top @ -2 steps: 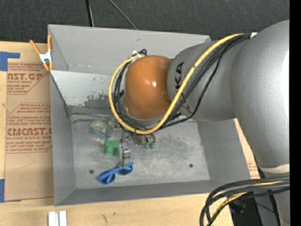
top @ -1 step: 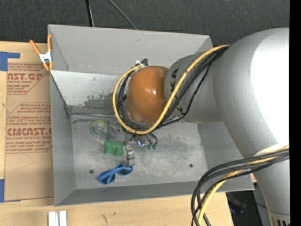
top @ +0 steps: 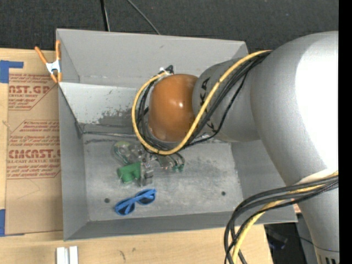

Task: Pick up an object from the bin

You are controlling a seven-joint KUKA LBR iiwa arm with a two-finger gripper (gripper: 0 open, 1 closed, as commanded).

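My gripper [top: 147,166] is low over the left middle of the bin floor, mostly hidden under the arm's orange cover. A small green block-like thing [top: 127,172] lies right against its left side, touching or nearly touching it. A clear, glassy plastic thing [top: 121,149] lies just above the green one. A pair of blue toy glasses [top: 135,201] lies flat nearer the front wall, apart from the gripper. A small dark and green piece [top: 176,166] sits just right of the gripper.
The arm reaches in from the right and covers the bin's right rear part. The sloped back wall rises close behind the gripper. Bare grey floor shows to the right and at the front.
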